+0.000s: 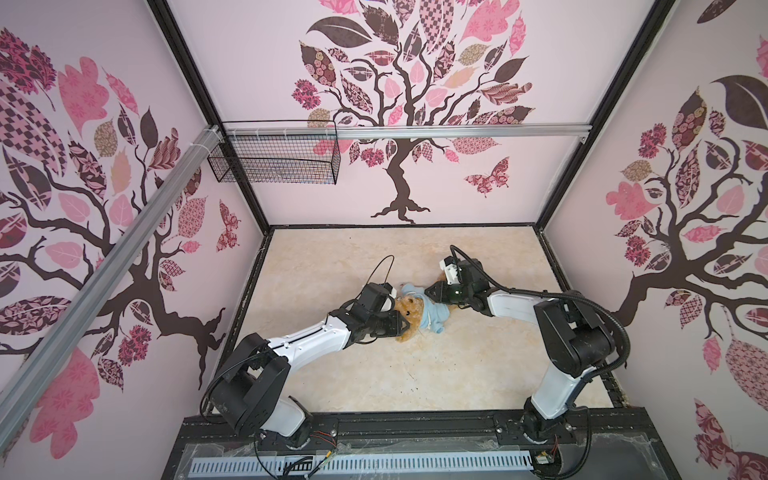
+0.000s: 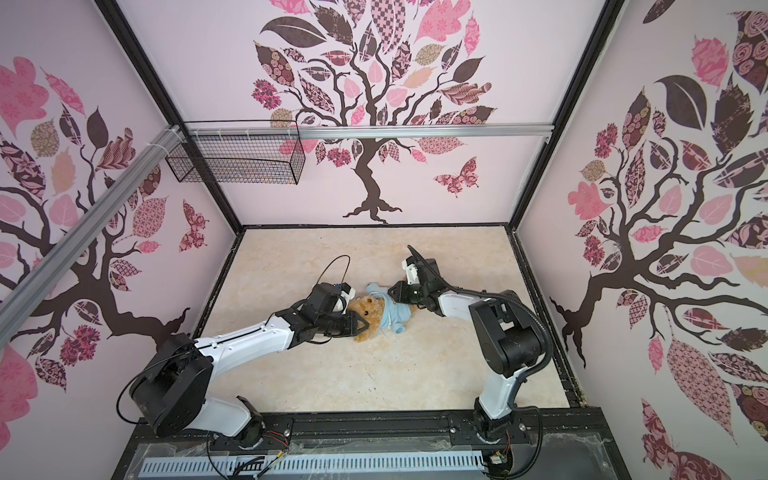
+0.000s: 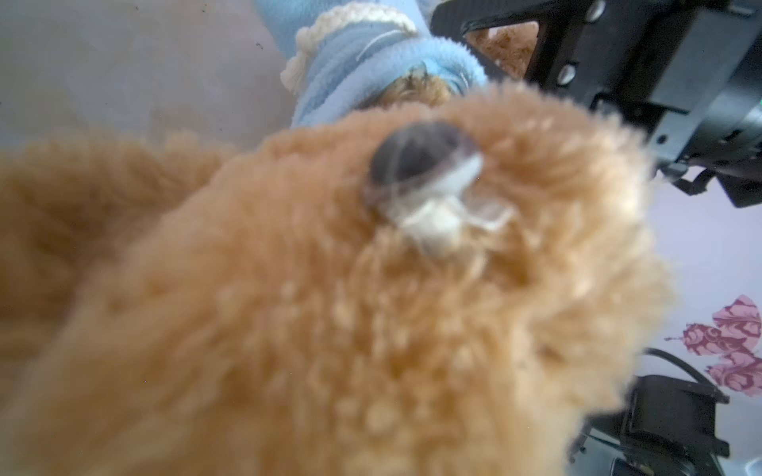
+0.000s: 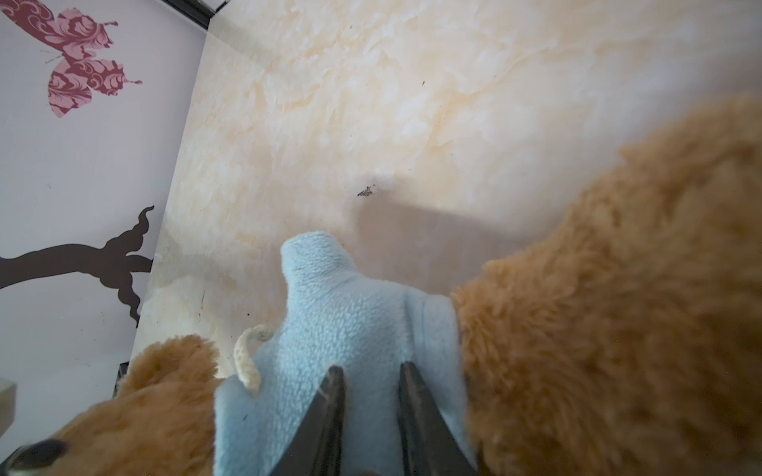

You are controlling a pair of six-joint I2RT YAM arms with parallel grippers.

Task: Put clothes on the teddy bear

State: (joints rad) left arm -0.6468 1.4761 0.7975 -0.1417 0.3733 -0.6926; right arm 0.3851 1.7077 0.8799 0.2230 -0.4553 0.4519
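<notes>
Teddy bear (image 1: 409, 309) lies mid-table (image 1: 374, 374), long axis roughly 9-to-3 o'clock, head at 9 against my left gripper (image 1: 402, 325); can't tell how its jaws stand. Right gripper (image 4: 371, 366), from 3, is opening over the blue fleece shirt (image 4: 350, 321) on its torso.

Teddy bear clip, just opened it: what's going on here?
The teddy bear lies in the middle of the table, with a light-blue shirt around its body. The right gripper is opening over the shirt's fleece. The left gripper is at the bear's head, but I can't tell how its jaws stand. Dressing looks only partly done.
</notes>
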